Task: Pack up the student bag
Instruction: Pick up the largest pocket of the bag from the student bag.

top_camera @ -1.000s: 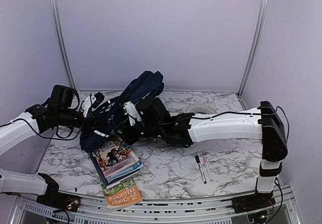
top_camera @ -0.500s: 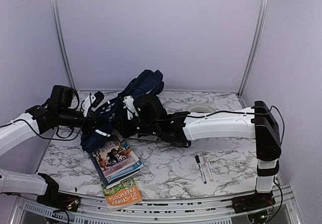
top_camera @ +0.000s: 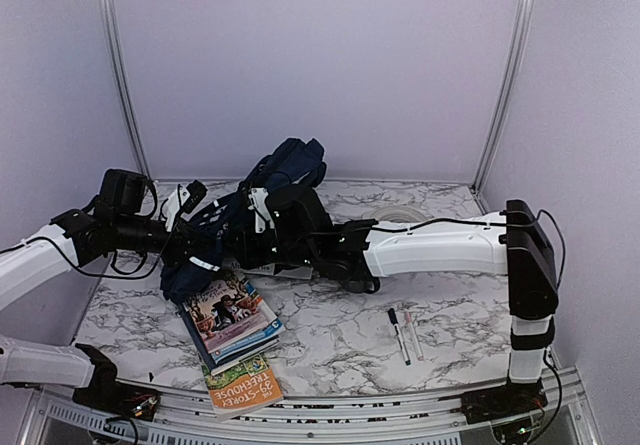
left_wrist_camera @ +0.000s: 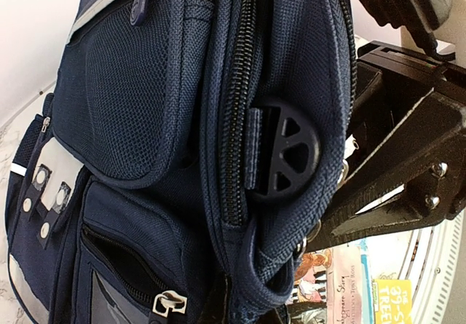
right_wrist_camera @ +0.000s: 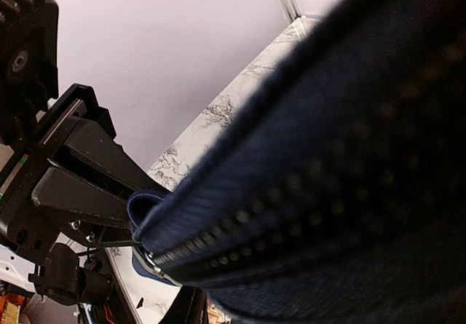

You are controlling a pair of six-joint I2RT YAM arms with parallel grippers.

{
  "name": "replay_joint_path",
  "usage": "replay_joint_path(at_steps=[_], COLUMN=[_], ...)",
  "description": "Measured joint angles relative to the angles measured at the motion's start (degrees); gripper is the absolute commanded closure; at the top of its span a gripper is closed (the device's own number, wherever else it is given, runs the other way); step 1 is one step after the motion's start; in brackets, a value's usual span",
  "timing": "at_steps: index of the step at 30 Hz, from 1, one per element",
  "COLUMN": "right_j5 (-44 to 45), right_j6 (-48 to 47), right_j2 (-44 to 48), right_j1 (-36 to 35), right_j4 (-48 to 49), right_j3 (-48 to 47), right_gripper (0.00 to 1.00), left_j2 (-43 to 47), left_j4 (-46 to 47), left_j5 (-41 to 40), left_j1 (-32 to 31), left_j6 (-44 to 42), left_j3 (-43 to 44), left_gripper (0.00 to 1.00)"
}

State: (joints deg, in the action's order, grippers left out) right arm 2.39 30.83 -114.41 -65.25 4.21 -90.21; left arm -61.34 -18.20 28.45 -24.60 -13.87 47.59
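The student bag (top_camera: 285, 170), navy fabric with a white stripe, is held up off the marble table between both arms. It fills the left wrist view (left_wrist_camera: 145, 120), showing its zippers and mesh pocket, and the right wrist view (right_wrist_camera: 349, 156) as blurred zipper cloth. My left gripper (top_camera: 198, 230) is shut on a fold of the bag's rim; from the right wrist camera its fingers (right_wrist_camera: 109, 196) meet on that fold. My right gripper (top_camera: 262, 227) presses into the bag's rim from the right and is still closing on it. Its black frame shows in the left wrist view (left_wrist_camera: 408, 149), but its fingertips are hidden by cloth.
An illustrated book (top_camera: 228, 310) lies under the bag's near edge, with an orange Treehouse book (top_camera: 243, 385) in front of it at the table's edge. Two pens (top_camera: 403, 333) lie at centre right. A tape roll (top_camera: 397, 214) sits at the back right.
My right gripper has moved slightly toward the back, and the bag's top has hardly shifted. The left arm has hardly moved.
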Motion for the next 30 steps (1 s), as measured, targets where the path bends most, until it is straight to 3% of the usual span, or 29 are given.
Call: replay_joint_path(at_steps=[7, 17, 30], right_j5=[-1.1, -3.8, -9.1], right_j6=[2.3, 2.1, 1.7], right_j2=[0.5, 3.0, 3.1], right_j1=[-0.1, -0.1, 1.3], right_j4=[-0.6, 0.1, 1.2], right_j3=[0.0, 3.2, 3.6], right_gripper=[1.0, 1.0, 0.78], left_j2=[0.0, 0.0, 0.0], left_j4=[0.4, 0.3, 0.6], left_j5=[0.0, 2.1, 2.6], left_j1=[0.1, -0.3, -0.3], left_j6=[0.0, 0.0, 0.0], left_j3=[-0.1, -0.2, -0.5], left_gripper=[1.0, 1.0, 1.0])
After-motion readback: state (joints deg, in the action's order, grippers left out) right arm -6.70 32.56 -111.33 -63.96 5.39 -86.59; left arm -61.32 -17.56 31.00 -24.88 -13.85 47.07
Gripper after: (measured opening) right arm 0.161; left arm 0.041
